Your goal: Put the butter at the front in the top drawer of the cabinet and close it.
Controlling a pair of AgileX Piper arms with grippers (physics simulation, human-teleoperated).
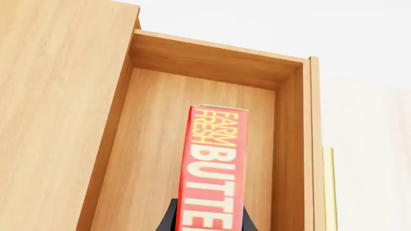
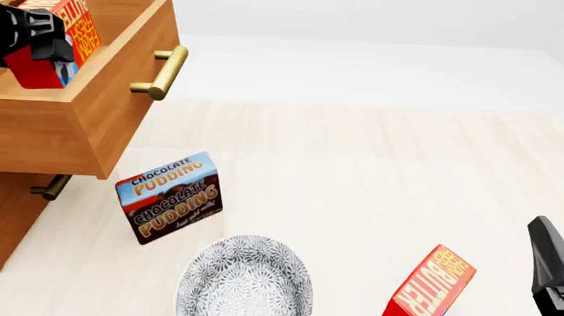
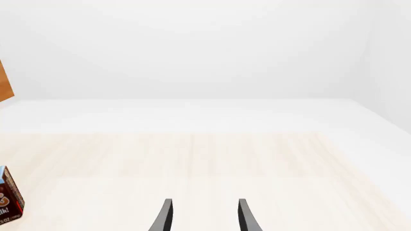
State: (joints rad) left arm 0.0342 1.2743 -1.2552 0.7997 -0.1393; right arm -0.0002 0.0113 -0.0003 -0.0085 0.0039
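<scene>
The top drawer (image 2: 122,101) of the cabinet (image 2: 3,224) stands pulled out, its brass handle (image 2: 162,73) facing the table. My left gripper (image 2: 47,41) is shut on a red butter box (image 2: 74,20) held over the open drawer. In the left wrist view that butter (image 1: 212,163) stands on end between the black fingers (image 1: 168,219), above the drawer's wooden floor (image 1: 154,144). A second alike butter box (image 2: 429,293) leans on the table at the front right. My right gripper (image 3: 204,216) is open and holds nothing, low at the right edge (image 2: 553,277).
A brown-and-blue chocolate pudding box (image 2: 171,196) stands by the cabinet, its corner showing in the right wrist view (image 3: 9,199). A patterned grey bowl (image 2: 246,285) sits at the front centre. A lower drawer's handle (image 2: 50,187) pokes out under the open drawer.
</scene>
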